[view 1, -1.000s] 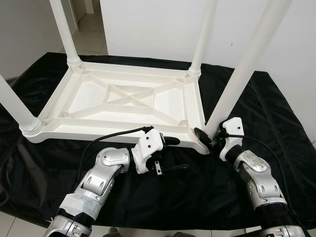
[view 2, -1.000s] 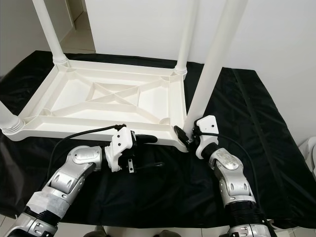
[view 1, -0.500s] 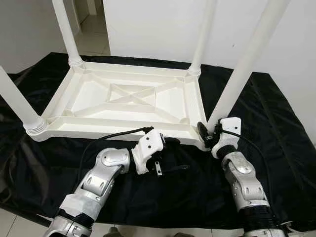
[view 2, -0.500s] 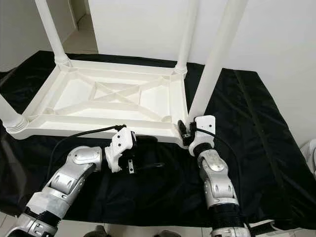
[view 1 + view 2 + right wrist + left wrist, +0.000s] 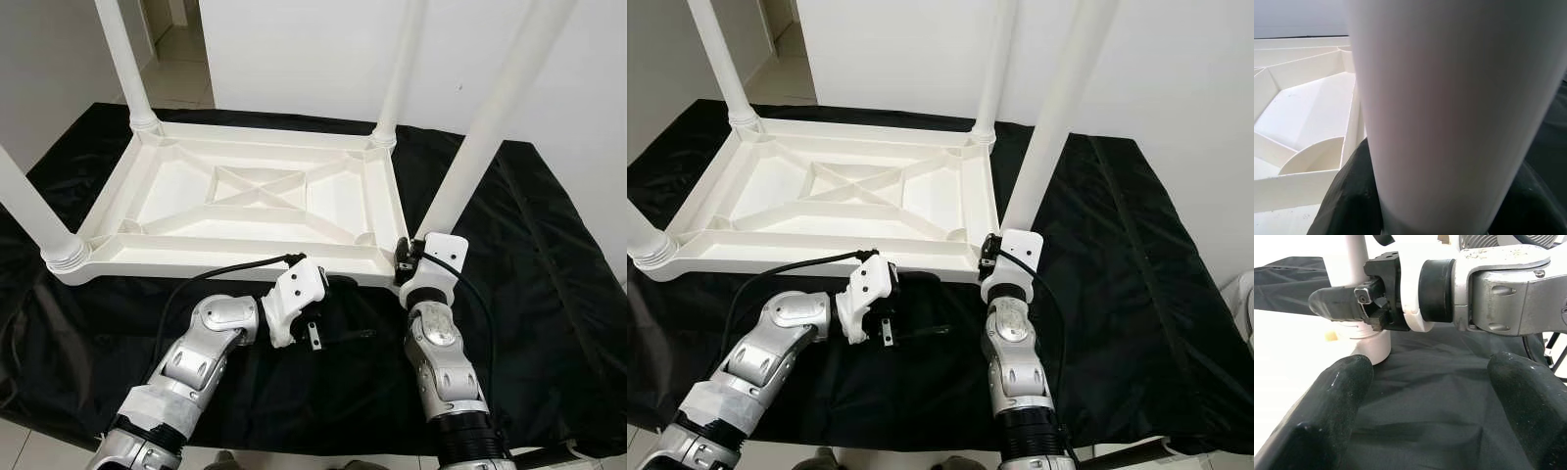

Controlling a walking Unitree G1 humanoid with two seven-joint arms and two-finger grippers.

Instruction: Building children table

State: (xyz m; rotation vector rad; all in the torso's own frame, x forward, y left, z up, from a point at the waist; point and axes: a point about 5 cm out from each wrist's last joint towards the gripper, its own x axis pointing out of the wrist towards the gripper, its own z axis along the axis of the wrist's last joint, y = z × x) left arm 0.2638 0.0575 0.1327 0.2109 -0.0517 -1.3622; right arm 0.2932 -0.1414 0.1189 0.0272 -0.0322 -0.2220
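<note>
While a white children's table (image 5: pixel 257 203) lies upside down on a black cloth (image 5: pixel 549 255), legs pointing up, the right gripper (image 5: pixel 408 264) clasps the near right leg (image 5: pixel 470 157) at its base. The left gripper (image 5: pixel 338 308) hovers spread apart, holding nothing, over the cloth just beside the table's near edge.

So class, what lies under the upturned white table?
A black cloth spreads beneath the upturned table, showing on every side. What is under the cloth cannot be seen; the tabletop's own face is hidden against it.
</note>
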